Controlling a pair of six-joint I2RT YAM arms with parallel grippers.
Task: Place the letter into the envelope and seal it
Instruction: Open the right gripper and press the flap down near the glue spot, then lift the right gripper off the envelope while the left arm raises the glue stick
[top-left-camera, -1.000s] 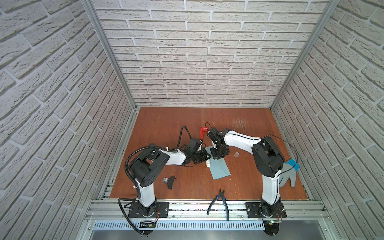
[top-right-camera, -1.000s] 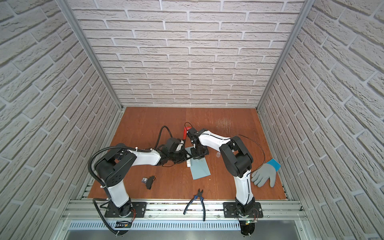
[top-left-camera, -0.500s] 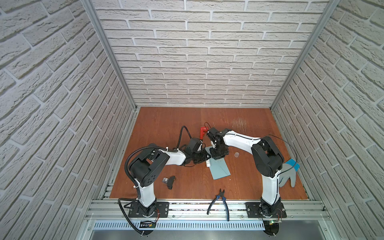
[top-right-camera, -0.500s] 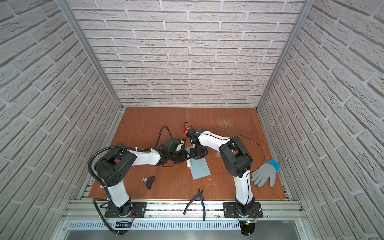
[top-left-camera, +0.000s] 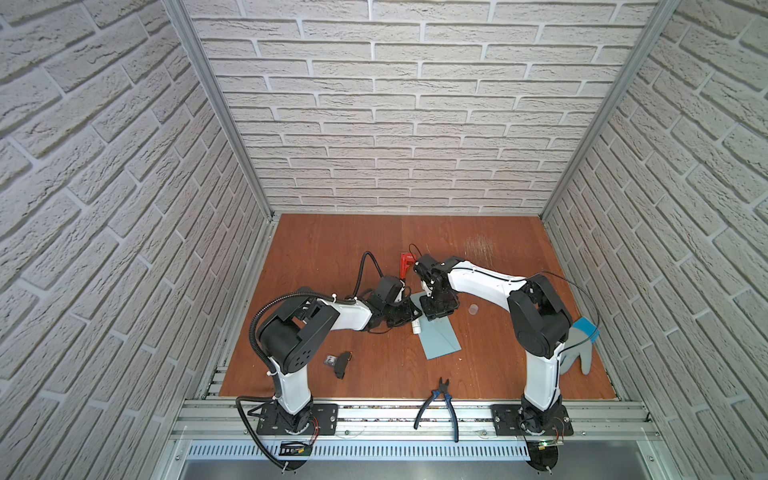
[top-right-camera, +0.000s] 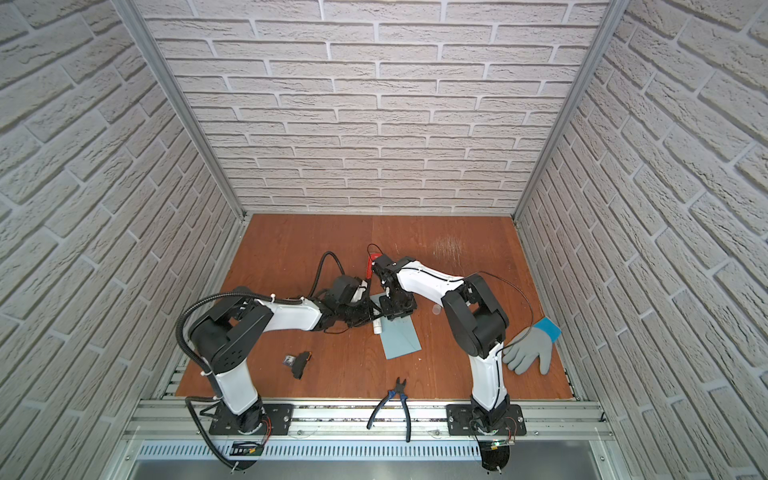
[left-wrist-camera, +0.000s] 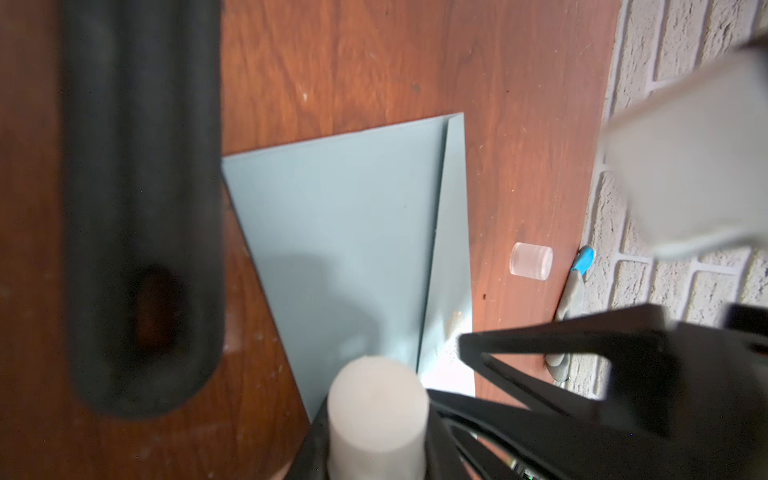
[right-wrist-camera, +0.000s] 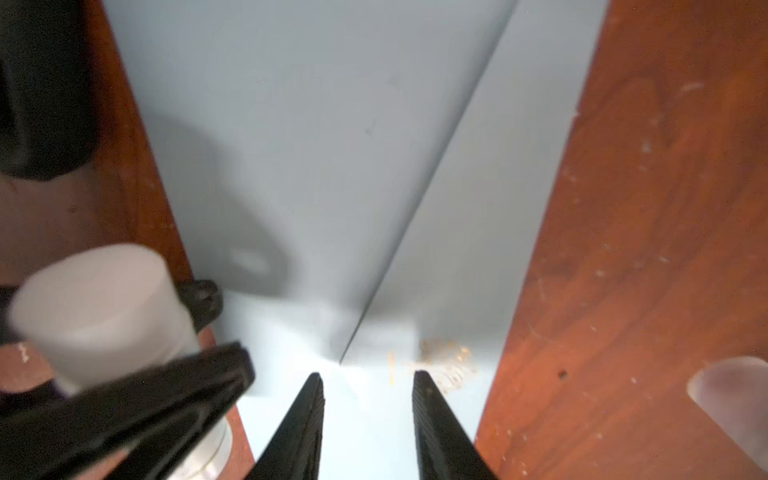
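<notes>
Release is the news here: over the last second the right gripper (right-wrist-camera: 368, 374) goes from pinched shut to spread. Its jaws now stand apart with nothing between them, tips just over the far end of the envelope (top-left-camera: 440, 343).

The envelope lies flat in the middle of the table (top-left-camera: 332, 257), and in both top views it runs from under that gripper toward 5 o'clock. In the right wrist view a fold edge runs diagonally up to the fingertips. Just beside it is a yellowish speckled smear (right-wrist-camera: 446, 359), which looks like glue to me.

Nothing changes on the other side. The left gripper (top-left-camera: 411, 320) stays pinched on the glue stick (right-wrist-camera: 104, 307), at 9 o'clock from the right one, and the stick's end sits just beside the envelope's edge. The clear cap (left-wrist-camera: 531, 262) stands alone at 3 o'clock, so the stick is uncapped.

I can't spot the letter in any view. There's a small red thing (top-left-camera: 405, 266) at 12 o'clock from the grippers, but it's too small to say what it is. My guess is the letter is already inside.

So my read is that the right arm is done pinching or pressing the flap and is letting go, which puts us late in the sealing step. I can't tell whether the flap is actually stuck down. If the glue hasn't grabbed, the flap could lift once the tips back off.
</notes>
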